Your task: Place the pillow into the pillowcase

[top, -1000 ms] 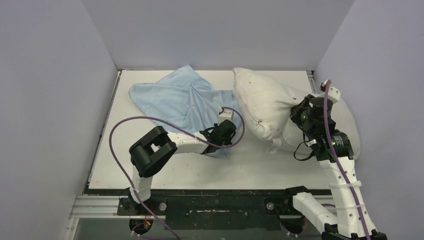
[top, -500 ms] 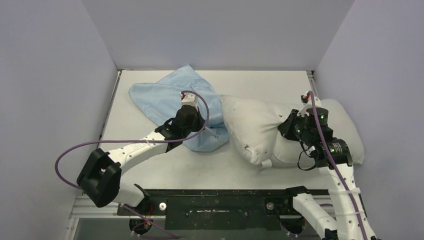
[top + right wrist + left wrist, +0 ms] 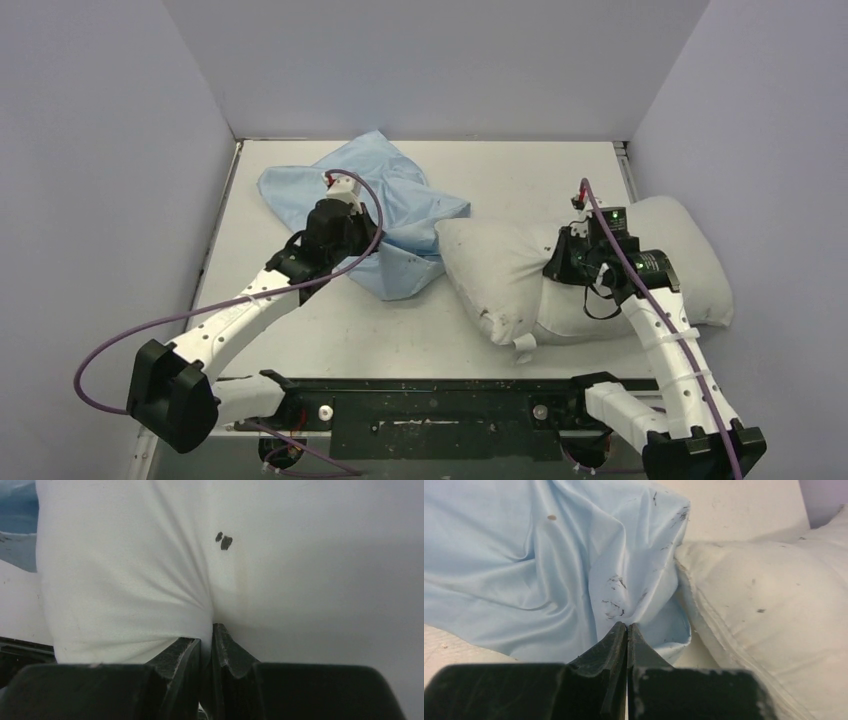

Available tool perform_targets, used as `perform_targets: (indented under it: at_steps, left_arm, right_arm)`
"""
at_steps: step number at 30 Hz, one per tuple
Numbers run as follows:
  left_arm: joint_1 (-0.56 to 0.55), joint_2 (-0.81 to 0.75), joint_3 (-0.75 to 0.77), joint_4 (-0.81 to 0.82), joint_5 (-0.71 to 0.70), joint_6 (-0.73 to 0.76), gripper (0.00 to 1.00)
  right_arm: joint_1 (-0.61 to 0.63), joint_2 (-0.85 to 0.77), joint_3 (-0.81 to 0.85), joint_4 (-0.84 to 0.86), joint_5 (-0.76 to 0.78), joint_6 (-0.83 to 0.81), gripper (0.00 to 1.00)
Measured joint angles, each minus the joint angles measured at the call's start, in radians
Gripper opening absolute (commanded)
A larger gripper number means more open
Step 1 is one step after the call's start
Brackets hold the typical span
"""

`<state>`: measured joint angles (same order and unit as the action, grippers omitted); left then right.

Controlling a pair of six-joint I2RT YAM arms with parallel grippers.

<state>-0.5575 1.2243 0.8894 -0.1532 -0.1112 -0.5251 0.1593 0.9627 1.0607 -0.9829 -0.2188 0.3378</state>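
The light-blue pillowcase (image 3: 400, 200) lies crumpled at the back left of the white table (image 3: 300, 330). My left gripper (image 3: 345, 240) sits over its near part. In the left wrist view the left gripper (image 3: 626, 625) is shut, and folds of the pillowcase (image 3: 524, 555) gather at its tips. The plump off-white pillow (image 3: 495, 265) lies to the right, its left end touching the pillowcase, with a small white tag (image 3: 522, 345) at its near seam. My right gripper (image 3: 555, 268) is shut on a pinch of pillow (image 3: 300, 555) fabric at its middle (image 3: 207, 630).
Lilac-grey walls close in the table on the left, back and right; the pillow's right end rests against the right wall (image 3: 760, 200). A black rail (image 3: 430, 405) with both arm bases runs along the near edge. Purple cables (image 3: 120, 340) loop from each arm.
The left arm swung from the front centre toward the back left, drawing the pillowcase's near edge with it. The right gripper pulled the pillow left and forward, and it now lies flatter.
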Motion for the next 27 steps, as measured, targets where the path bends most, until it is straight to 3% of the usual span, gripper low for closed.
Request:
perform_targets:
  at_steps: [7,13,17,27]
  left_arm:
    - [0.037,-0.026,-0.017,0.018,0.154,-0.017,0.0]
    - [0.065,-0.013,0.015,-0.031,0.25,0.001,0.0]
    - [0.092,-0.008,0.066,-0.093,0.335,0.037,0.0]
    - [0.126,0.01,0.192,-0.315,0.462,0.192,0.0]
  right_arm:
    - [0.103,0.081,-0.045,0.113,-0.11,0.044,0.0]
    - [0.343,0.162,-0.044,0.221,-0.093,0.139,0.0]
    - [0.375,0.136,-0.09,0.362,-0.074,0.255,0.0]
    - [0.379,0.047,-0.164,0.552,0.291,0.354,0.0]
